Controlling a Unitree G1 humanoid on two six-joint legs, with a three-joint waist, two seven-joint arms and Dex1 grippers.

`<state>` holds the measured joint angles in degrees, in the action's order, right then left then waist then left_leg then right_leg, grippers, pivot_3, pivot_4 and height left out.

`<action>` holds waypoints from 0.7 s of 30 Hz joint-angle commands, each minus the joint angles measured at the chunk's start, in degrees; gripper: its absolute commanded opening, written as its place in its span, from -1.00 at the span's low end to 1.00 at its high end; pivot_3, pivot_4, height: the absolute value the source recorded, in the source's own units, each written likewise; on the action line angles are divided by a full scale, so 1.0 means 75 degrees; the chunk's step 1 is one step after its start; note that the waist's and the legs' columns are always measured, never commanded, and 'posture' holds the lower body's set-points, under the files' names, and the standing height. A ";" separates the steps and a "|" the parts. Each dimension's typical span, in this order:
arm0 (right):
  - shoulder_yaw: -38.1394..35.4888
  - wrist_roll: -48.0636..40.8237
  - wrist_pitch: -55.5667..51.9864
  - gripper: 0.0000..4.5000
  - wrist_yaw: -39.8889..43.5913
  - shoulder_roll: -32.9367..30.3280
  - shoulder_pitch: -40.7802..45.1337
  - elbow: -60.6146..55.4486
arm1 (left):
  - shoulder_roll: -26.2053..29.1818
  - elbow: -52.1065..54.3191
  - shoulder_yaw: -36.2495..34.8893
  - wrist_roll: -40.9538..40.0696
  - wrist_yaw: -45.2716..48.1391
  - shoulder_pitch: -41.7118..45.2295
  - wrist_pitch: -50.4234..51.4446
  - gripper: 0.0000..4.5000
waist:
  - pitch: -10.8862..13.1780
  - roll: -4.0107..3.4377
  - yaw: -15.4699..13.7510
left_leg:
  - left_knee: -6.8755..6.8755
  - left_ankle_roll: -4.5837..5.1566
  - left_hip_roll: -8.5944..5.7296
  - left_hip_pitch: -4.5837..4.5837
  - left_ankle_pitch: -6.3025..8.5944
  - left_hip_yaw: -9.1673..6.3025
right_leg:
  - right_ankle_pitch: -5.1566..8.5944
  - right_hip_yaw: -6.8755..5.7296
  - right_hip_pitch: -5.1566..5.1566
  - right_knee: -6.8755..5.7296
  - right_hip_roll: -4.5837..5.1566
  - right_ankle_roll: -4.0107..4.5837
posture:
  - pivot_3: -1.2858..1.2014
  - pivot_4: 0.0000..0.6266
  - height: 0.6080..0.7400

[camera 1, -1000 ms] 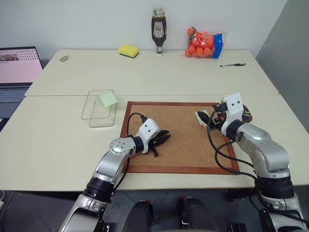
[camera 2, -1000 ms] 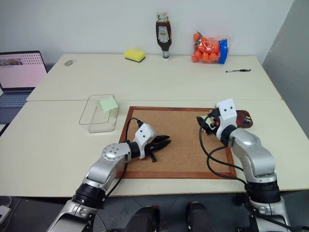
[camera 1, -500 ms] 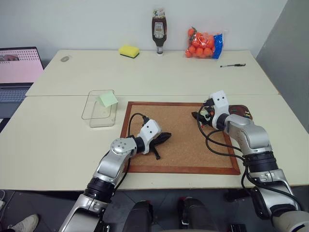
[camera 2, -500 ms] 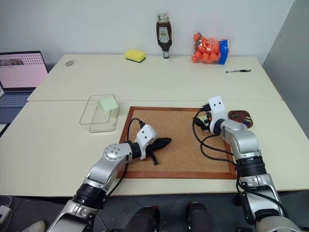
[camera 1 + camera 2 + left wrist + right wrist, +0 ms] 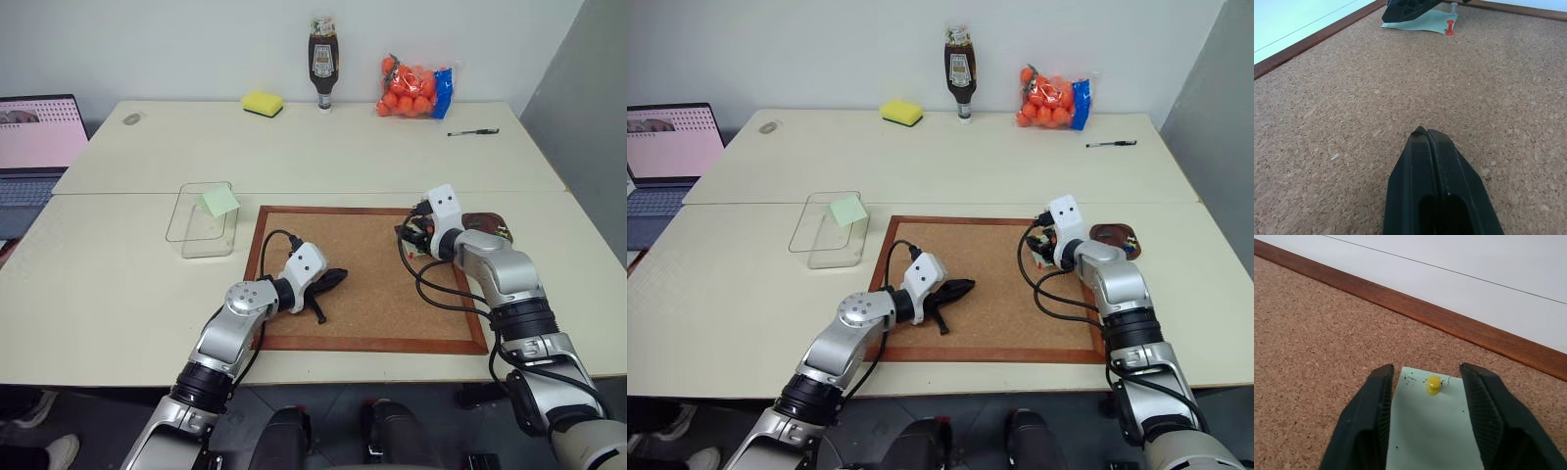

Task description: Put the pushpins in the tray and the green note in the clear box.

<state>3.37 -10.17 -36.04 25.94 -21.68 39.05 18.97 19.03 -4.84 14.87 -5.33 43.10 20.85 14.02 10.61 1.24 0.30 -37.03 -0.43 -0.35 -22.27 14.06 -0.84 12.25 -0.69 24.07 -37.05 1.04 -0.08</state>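
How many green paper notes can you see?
2. A yellower note sits in the clear box; a mint note is pinned to the corkboard, inside the open right gripper.

Corkboard [image 5: 1312, 323] rough cork, smooth wood frame; green note [image 5: 1432, 431] matt paper

Your left arm reaches forward with its elbow bent, and the left gripper [image 5: 333, 277] has its two black fingers [image 5: 1437, 186] pressed together, tip pointing right and slightly down. Your right arm bends inward, and the right gripper [image 5: 1426, 379] holds its fingers parted, angled down.
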 commanded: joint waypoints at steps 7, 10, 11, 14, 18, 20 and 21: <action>-0.0143 0.0247 0.0316 -0.98 -0.0072 0.0010 0.0289 0.0094 | 0.0017 -0.0027 0.0216 0.0199 -0.0017 -0.0167 0.0148 -1.00 | 0.0000 0.0000 0.0000 | 0.0000 0.0000 0.0000 0.0000 0.0000 -0.0001 | 0.0000 -0.0001 0.0000 -0.0001 0.0000 0.0000 | 0.03 -0.52 1.00; -0.0240 0.0212 0.0254 -0.98 -0.0047 0.0026 0.0296 -0.0038 | 0.0027 -0.0006 0.0228 0.0211 -0.0028 -0.0179 0.0170 -1.00 | 0.0000 0.0000 0.0000 | -0.0001 0.0000 0.0000 0.0000 0.0000 0.0000 | 0.0000 0.0000 0.0000 -0.0001 0.0000 0.0000 | 0.03 -0.52 1.00; -0.0273 0.0188 0.0226 -0.98 -0.0043 0.0033 0.0287 -0.0103 | 0.0032 -0.0007 0.0237 0.0219 -0.0028 -0.0185 0.0173 -1.00 | 0.0000 0.0000 0.0001 | -0.0001 0.0000 0.0000 0.0001 0.0000 0.0000 | 0.0000 0.0000 0.0000 -0.0001 0.0000 0.0000 | 0.03 -0.52 1.00; -0.0383 0.0088 0.0122 -0.98 -0.0060 0.0067 0.0261 -0.0309 | 0.0046 -0.0036 0.0266 0.0251 -0.0022 -0.0198 0.0175 -1.00 | 0.0000 0.0000 0.0000 | 0.0000 0.0000 0.0000 0.0001 0.0000 -0.0001 | 0.0000 -0.0001 0.0000 -0.0002 0.0000 0.0000 | 0.03 -0.52 1.00; -0.0516 -0.0021 0.0044 -0.98 -0.0114 0.0120 0.0167 -0.0629 | 0.0068 -0.0010 0.0298 0.0280 -0.0023 -0.0235 0.0210 -1.00 | 0.0000 0.0000 0.0000 | 0.0000 0.0000 0.0000 -0.0001 0.0000 0.0000 | 0.0000 0.0000 0.0000 -0.0001 0.0000 0.0000 | 0.03 -0.52 1.00; -0.0598 -0.0056 0.0075 -0.98 -0.0178 0.0173 0.0117 -0.0765 | 0.0084 0.0012 0.0318 0.0296 -0.0012 -0.0265 0.0234 -1.00 | 0.0000 -0.0001 0.0000 | 0.0000 0.0000 0.0000 -0.0002 0.0000 0.0000 | 0.0000 0.0000 0.0001 0.0000 0.0001 0.0000 | 0.03 -0.52 1.00; -0.0633 -0.0065 0.0087 -0.98 -0.0216 0.0199 0.0104 -0.0811 | 0.0092 0.0016 0.0322 0.0302 -0.0003 -0.0278 0.0237 -1.00 | 0.0000 -0.0001 -0.0001 | 0.0001 0.0000 0.0000 -0.0003 0.0000 0.0000 | 0.0000 0.0000 0.0002 0.0001 0.0001 0.0000 | 0.03 -0.52 1.00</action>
<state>1.38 -9.24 -36.98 25.10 -20.25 38.74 18.20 19.16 -3.93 15.28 -4.59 42.82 20.58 14.37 10.61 1.23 0.29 -37.02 -0.43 -0.35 -22.29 14.06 -0.85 12.25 -0.69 24.09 -37.04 1.04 -0.08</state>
